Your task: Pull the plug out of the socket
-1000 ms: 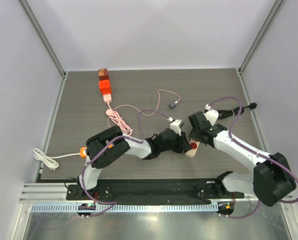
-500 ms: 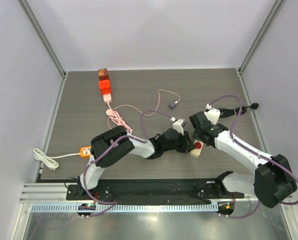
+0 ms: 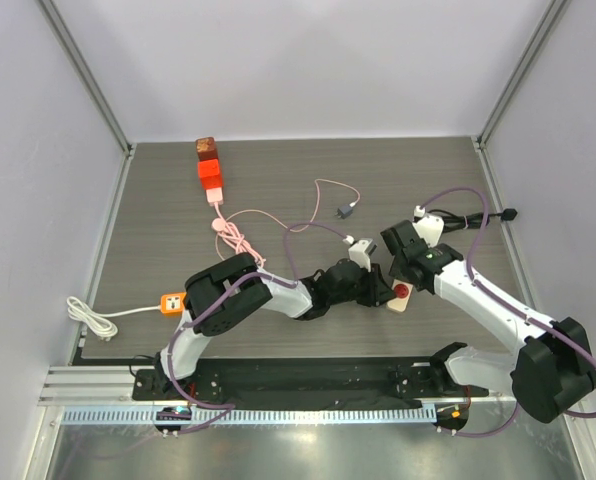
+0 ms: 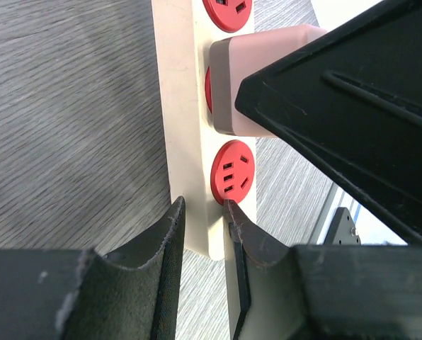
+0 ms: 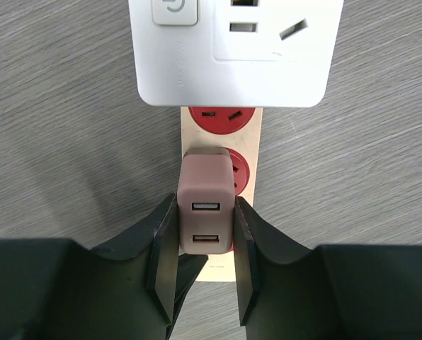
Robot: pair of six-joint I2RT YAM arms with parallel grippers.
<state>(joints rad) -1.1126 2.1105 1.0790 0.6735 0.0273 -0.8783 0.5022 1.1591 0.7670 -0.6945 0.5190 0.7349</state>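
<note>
Plug [image 5: 206, 202]: rigid, light, smooth-sided block seated in the middle red outlet of the power strip [image 5: 256, 152] on the table [image 5: 69, 106]. Right claw [image 5: 205, 216] is clenched on its flanks, and left claw [image 4: 202, 212] clamps the strip end. Expect pin friction; pull straight.

We see red-orange block stack [image 3: 210, 172] at far left of table [image 3: 158, 220], pink cable [image 3: 236, 236] trailing from it, bundled midway. Small grey connector [image 3: 347, 211] lies mid-table. White cord coil [image 3: 88, 315] at left edge, orange plug [image 3: 171, 301] near it. Black plug [image 3: 509, 212] by right edge.
</note>
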